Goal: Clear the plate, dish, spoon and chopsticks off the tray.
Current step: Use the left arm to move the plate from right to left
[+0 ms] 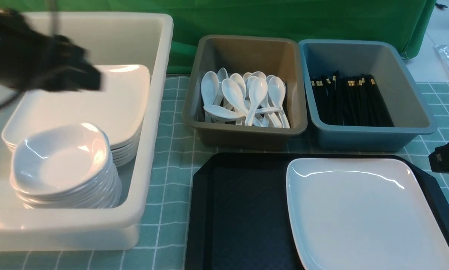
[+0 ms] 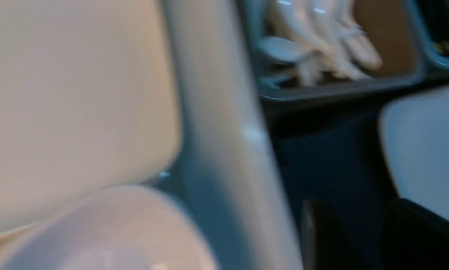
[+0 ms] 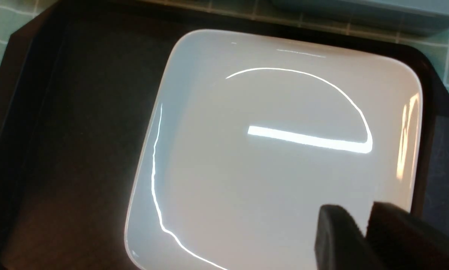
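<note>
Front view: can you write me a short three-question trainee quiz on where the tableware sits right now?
1. True or false: the plate lies on the tray.
2. The brown tub holds: A chopsticks, B spoons, C cups.
3. Which container holds the stack of small dishes?

Key: 1 true. 2 B. 3 the white tub, where they stand in front of a stack of larger plates.
</note>
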Available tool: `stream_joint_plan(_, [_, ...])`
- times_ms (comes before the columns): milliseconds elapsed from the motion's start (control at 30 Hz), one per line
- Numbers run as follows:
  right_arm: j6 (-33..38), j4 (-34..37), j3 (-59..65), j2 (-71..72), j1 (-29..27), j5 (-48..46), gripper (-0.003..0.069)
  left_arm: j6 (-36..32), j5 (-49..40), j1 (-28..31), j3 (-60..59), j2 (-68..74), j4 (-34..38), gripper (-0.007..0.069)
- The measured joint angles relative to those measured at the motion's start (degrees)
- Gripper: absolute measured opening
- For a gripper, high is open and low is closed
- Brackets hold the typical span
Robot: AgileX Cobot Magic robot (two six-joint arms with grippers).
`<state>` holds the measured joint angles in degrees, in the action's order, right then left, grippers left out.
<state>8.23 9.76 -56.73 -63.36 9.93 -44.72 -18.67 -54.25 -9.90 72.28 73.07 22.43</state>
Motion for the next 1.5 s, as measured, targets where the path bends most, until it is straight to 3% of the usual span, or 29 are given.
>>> stream_joint_plan(67, [0.0, 0.0, 0.0, 0.0, 0.0, 0.0, 0.0161, 2.2, 0.6, -8.6, 0.0, 2.0, -0.4, 0.0048])
stream_joint_plan(133, [0.0, 0.1, 0.0, 0.0, 0.0, 0.0, 0.0161, 5.2, 1.9, -15.6, 0.0, 5.0, -1.5, 0.0021])
stream_joint_plan(267, [0.0, -1.3, 0.0, 0.0, 0.0, -0.5, 0.0161, 10.8, 5.6, -27.2, 0.0, 13.5, -5.3, 0.0034])
stream_joint_plan(367, [0.0, -3.5, 0.0, 0.0, 0.0, -1.6, 0.0161, 11.9, 7.0, -30.7, 0.0, 17.6, -6.2, 0.0065])
stream_joint_plan(500, [-3.1, -9.8, 0.0, 0.2, 0.0, -4.3, 0.0161, 16.3, 12.4, -35.1, 0.0, 25.8, -6.2, 0.0214])
stream_joint_plan(667, [-4.4, -10.9, 0.0, 0.6, 0.0, -5.1, 0.0163, 17.2, 18.5, -36.8, 0.0, 31.9, -4.5, 0.0364])
stream_joint_plan(733, [-4.5, -10.9, 0.0, 0.6, 0.0, -5.2, 0.0168, 17.2, 22.2, -37.5, 0.0, 35.9, -2.4, 0.0466])
stream_joint_plan(900, [-4.5, -10.9, 0.0, 0.6, 0.0, -5.3, 0.0174, 16.6, 25.4, -37.6, 0.0, 39.9, 1.8, 0.0530])
stream_joint_plan(1000, [-4.5, -11.0, 0.0, 0.6, 0.0, -5.3, 0.0175, 15.4, 26.8, -37.6, 0.1, 40.4, 3.9, 0.0514])
stream_joint_plan(1167, [-4.5, -11.0, 0.0, 0.6, 0.0, -5.0, 0.0176, 14.4, 27.8, -37.6, 0.1, 41.1, 6.3, 0.0305])
stream_joint_plan(1200, [-4.5, -11.0, 0.0, 0.6, 0.0, -4.9, 0.0176, 14.5, 27.6, -37.6, 0.1, 41.1, 6.2, 0.0216])
stream_joint_plan(1233, [-4.5, -11.0, 0.0, 0.6, 0.0, -4.9, 0.0177, 14.6, 27.7, -37.6, 0.1, 41.1, 6.3, 0.0204])
stream_joint_plan(1300, [-4.5, -11.0, 0.0, 0.6, 0.0, -4.9, 0.0179, 15.7, 28.6, -37.2, 0.2, 41.1, 7.6, 0.0103])
stream_joint_plan(1400, [-4.5, -11.0, 0.0, 0.6, 0.0, -4.9, 0.0181, 15.9, 27.1, -36.6, 0.5, 40.5, 7.5, 0.0051])
stream_joint_plan(1500, [-4.5, -11.0, 0.0, 0.6, 0.0, -4.9, 0.0186, 17.5, 18.1, -34.3, 0.5, 38.3, 6.1, 0.0041])
